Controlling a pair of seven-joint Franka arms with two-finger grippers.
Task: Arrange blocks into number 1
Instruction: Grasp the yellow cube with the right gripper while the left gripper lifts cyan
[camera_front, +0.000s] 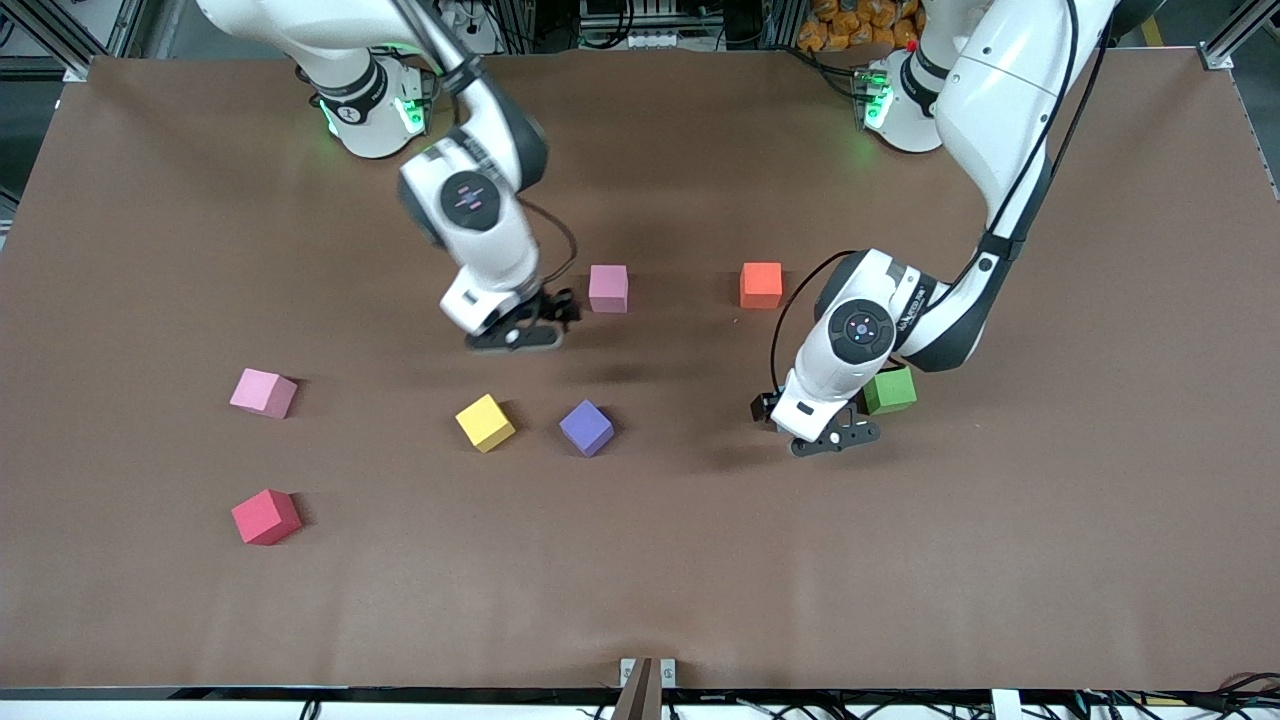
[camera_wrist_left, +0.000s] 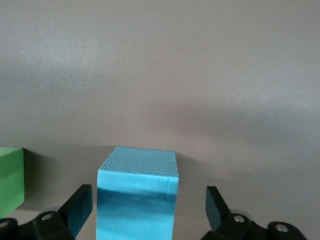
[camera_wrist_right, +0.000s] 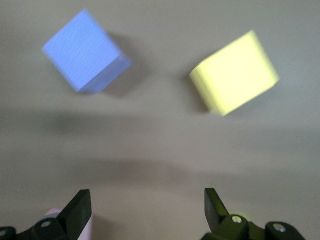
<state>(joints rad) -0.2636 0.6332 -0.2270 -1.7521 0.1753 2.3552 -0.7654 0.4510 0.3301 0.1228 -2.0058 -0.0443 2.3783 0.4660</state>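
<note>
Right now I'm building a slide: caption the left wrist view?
Left gripper, fingers open, straddles a light blue cube on the table, green cube beside it.

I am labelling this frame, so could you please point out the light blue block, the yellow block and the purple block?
light blue block (camera_wrist_left: 137, 197), left wrist view, on its front face.
yellow block (camera_front: 485, 422), front view, on its top face.
purple block (camera_front: 586, 427), front view, on its top face.
</note>
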